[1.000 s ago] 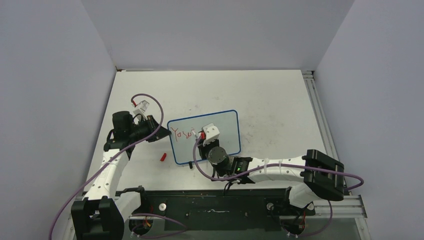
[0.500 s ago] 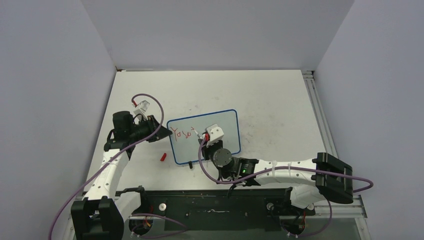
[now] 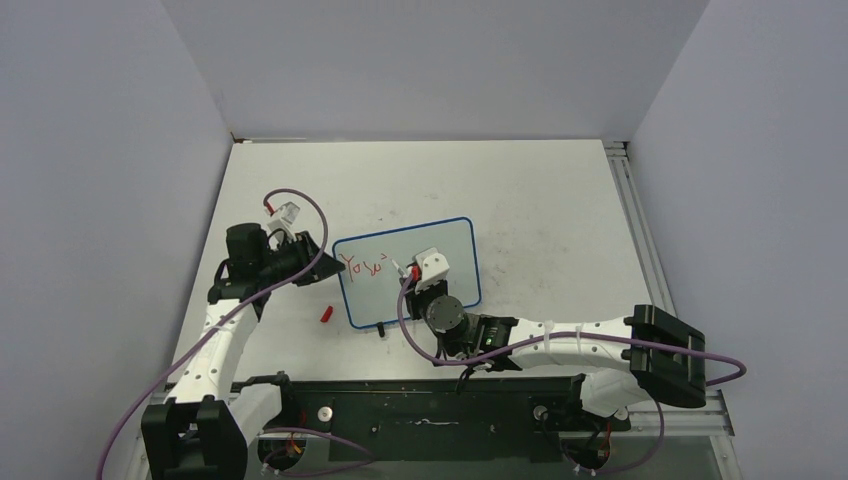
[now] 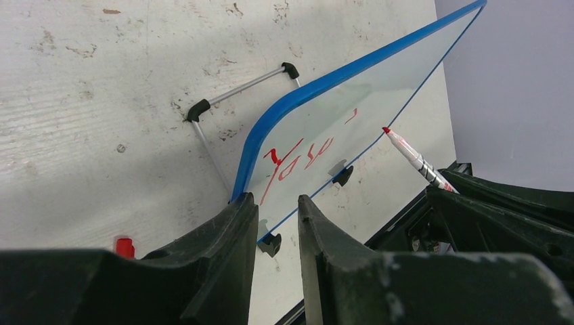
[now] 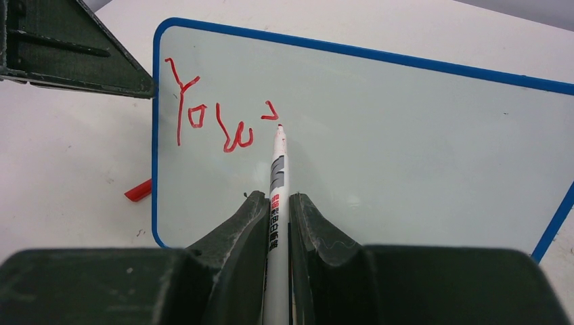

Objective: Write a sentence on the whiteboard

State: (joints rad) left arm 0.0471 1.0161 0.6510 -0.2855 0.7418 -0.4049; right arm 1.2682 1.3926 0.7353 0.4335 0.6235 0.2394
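The whiteboard [image 3: 440, 250], glossy white in a blue frame, stands tilted on the table. Red lettering [image 3: 368, 266] at its upper left reads "Yosu" plus a small apostrophe stroke. It also shows in the right wrist view [image 5: 210, 122] and the left wrist view [image 4: 298, 159]. My right gripper [image 3: 410, 276] [image 5: 276, 200] is shut on a white red-tipped marker [image 5: 277, 169], whose tip sits just below the apostrophe. My left gripper [image 3: 322, 258] [image 4: 277, 203] straddles the board's left corner [image 4: 247, 172], with its jaws opening at the blue edge.
A red marker cap [image 3: 326, 314] lies on the scuffed table left of the board's near corner. It shows too in the right wrist view [image 5: 139, 191] and the left wrist view [image 4: 123, 246]. The board's wire stand [image 4: 237, 84] with black feet rests behind it.
My right gripper drew back toward the right and near side with the marker. A small apostrophe stroke now shows after "Yosu". The left arm and the board have not moved.
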